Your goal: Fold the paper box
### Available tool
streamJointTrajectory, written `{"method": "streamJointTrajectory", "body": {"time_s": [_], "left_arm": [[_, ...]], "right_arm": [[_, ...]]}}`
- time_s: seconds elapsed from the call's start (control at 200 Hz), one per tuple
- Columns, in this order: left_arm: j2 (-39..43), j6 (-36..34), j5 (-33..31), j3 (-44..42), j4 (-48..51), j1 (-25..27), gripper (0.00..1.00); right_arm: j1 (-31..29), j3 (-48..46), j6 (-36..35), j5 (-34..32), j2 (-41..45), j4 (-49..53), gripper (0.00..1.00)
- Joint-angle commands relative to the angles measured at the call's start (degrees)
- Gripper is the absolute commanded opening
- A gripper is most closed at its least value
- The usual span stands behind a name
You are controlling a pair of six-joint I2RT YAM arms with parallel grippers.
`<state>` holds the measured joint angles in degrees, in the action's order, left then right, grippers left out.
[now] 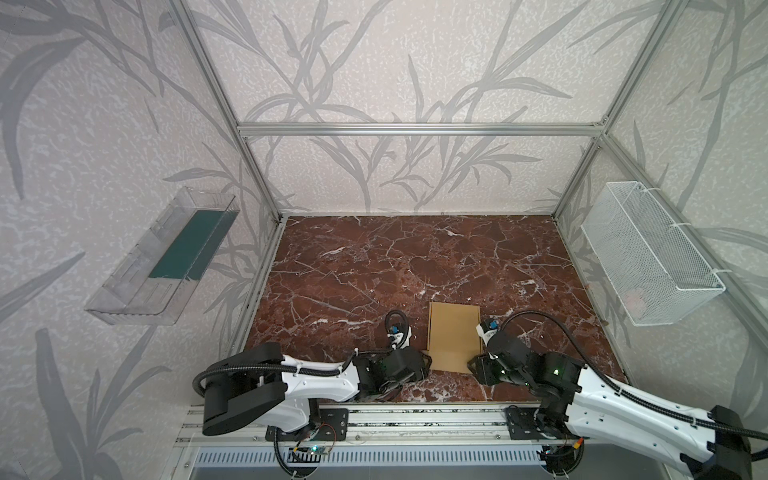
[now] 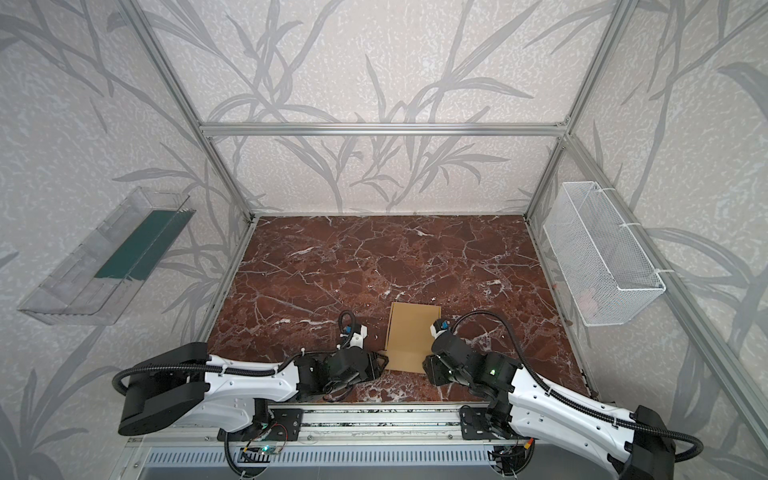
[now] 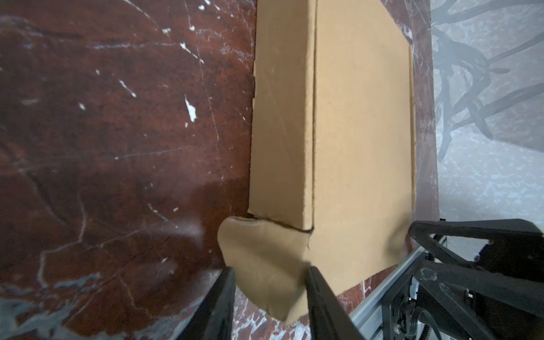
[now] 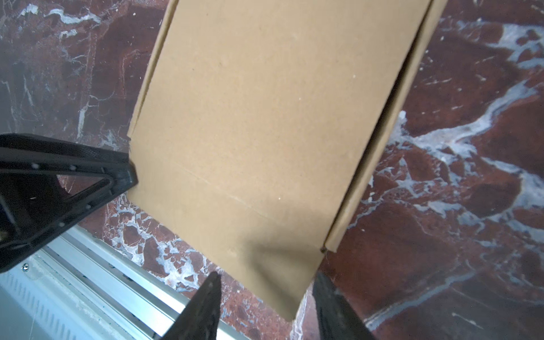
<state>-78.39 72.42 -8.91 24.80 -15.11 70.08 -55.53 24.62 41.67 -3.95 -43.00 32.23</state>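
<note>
The paper box (image 1: pixel 453 332) (image 2: pixel 413 332) is a tan cardboard piece lying near the front edge of the red marble table (image 1: pixel 374 257), with one side wall folded up along its left. My left gripper (image 1: pixel 424 365) (image 3: pixel 272 269) is at its near left corner. Its jaws stand apart with a bent corner tab (image 3: pixel 265 259) between them, touching one finger (image 3: pixel 319 294). My right gripper (image 1: pixel 473 365) (image 4: pixel 267 275) is at the near right corner, open, with the corner of the box (image 4: pixel 265 117) between its fingers and a gap beside one finger (image 4: pixel 206 303).
An aluminium rail (image 1: pixel 415 415) runs along the table's front edge on the near side of both grippers. A white wire basket (image 1: pixel 652 257) hangs on the right wall. On the left wall is a clear plastic tray (image 1: pixel 166 257). Frame posts stand at the back corners.
</note>
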Motion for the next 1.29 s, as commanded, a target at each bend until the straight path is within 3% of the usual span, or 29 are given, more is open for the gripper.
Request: {"method": "streamJointTrajectory", "body": {"time_s": [0.0,0.445,0.885,1.29], "left_arm": [[-2.6,-1.0,0.6,2.0,-2.4,0.0,0.41],[-4.5,-0.6,2.0,0.9,-10.2,-0.7,0.4],[1.3,-3.5,-2.0,0.7,-2.6,-1.6,0.42],[0.0,-6.9,0.0,2.2,-2.4,-5.0,0.43]], "right_arm": [[0.0,1.0,-0.5,0.3,-0.2,-0.4,0.52],[0.1,-0.2,-0.5,0.3,-0.1,-0.8,0.53],[4.1,1.2,-4.2,-1.6,2.9,4.6,0.55],[7.1,1.0,-4.7,-0.8,1.0,2.8,0.6]]}}
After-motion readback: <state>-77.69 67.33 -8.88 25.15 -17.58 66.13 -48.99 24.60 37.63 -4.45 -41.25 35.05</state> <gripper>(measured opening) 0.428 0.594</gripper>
